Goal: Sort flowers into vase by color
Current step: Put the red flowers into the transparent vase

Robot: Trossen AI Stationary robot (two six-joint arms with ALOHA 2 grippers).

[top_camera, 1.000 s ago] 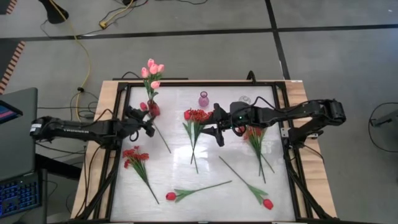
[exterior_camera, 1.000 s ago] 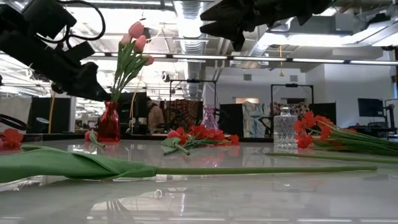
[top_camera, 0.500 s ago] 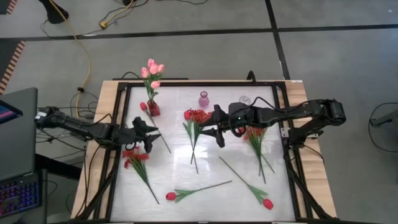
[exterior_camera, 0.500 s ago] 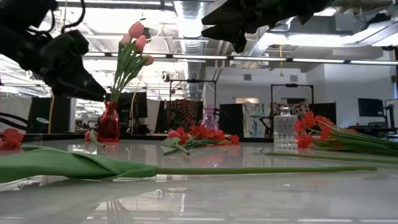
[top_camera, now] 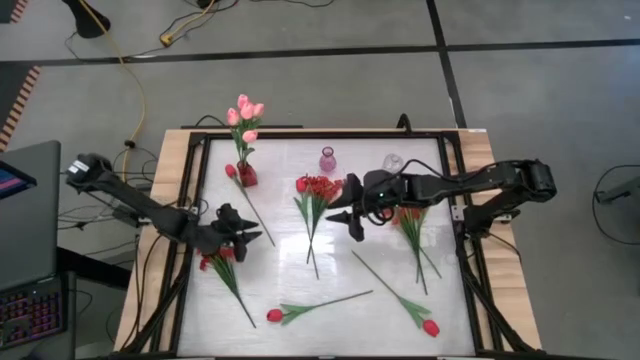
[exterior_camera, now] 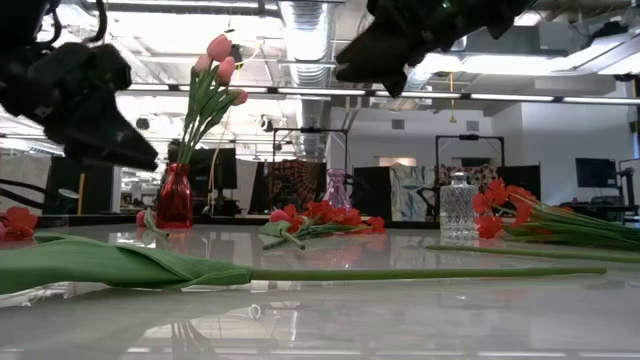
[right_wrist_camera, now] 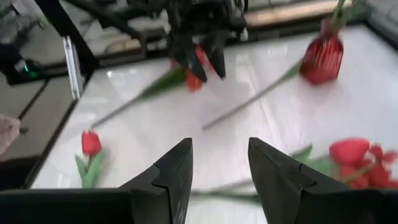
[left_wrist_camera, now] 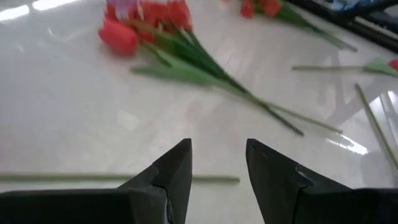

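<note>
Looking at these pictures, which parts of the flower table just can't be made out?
- High view: the spray of small red blossoms is partly covered by the left gripper.
- Low view: the red vase shows no water level; the clear vase too.
- Right wrist view: the pink tulips are cut off at the edge.

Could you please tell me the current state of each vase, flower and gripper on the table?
Red vase: upright, holds pink tulips.
Purple vase: upright, empty.
Clear vase: upright, empty.
Red tulip: lying flat.
Left gripper: open, empty.
Right gripper: open, empty.
</note>
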